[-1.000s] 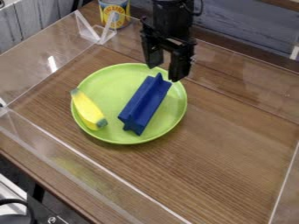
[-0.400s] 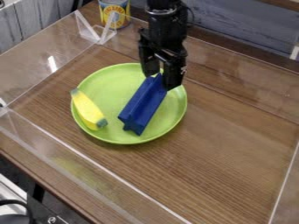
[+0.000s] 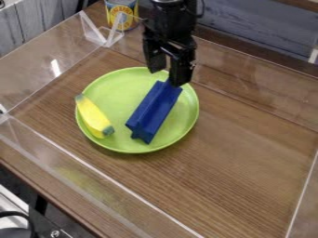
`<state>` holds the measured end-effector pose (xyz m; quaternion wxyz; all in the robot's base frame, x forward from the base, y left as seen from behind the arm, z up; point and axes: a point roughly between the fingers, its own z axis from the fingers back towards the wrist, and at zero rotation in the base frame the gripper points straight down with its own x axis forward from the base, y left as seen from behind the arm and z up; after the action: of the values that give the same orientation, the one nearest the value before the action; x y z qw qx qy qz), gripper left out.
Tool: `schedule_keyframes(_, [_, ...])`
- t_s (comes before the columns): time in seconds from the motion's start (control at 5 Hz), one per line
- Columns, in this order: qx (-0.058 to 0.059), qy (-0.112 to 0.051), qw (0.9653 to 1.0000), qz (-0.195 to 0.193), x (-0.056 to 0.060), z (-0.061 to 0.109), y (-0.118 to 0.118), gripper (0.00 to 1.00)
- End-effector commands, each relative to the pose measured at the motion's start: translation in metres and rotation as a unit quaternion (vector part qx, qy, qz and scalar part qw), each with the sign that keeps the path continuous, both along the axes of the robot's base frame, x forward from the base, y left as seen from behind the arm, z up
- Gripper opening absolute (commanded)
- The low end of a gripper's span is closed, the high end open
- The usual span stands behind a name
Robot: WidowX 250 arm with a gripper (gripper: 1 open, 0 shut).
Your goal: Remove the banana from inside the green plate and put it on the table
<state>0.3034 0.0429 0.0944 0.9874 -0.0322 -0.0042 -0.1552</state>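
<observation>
Banana [image 3: 93, 117] lies at green plate's [image 3: 118, 85] left rim, blue block [image 3: 155, 108] alongside, bare table [image 3: 236, 158] right of plate; gripper [image 3: 166, 72] jaws apart above plate's far edge.

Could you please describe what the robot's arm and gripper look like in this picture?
The arm is black, entering from the top edge, a chunky dark housing with no clear markings that I can make out, and a thin dark cable on its right side. Its gripper is also black, ending in two flat, straight, blocky fingers. Finer detail is too small to tell.
</observation>
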Motion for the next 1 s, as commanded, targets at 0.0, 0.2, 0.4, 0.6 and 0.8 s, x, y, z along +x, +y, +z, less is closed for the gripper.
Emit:
schedule_keyframes(0.0, [0.011, -0.033, 0.9991, 0.023, 0.003, 0.03, 0.023, 1.0])
schedule_keyframes(0.2, [0.018, -0.042, 0.9975, 0.053, -0.005, 0.039, 0.055, 1.0])
schedule_keyframes(0.4, [0.022, -0.054, 0.9941, 0.092, -0.022, 0.04, 0.07, 1.0])
schedule_keyframes(0.6, [0.019, -0.049, 0.9933, 0.102, -0.025, 0.034, 0.072, 1.0])
schedule_keyframes(0.8, [0.017, -0.045, 0.995, 0.088, -0.028, 0.028, 0.07, 1.0])
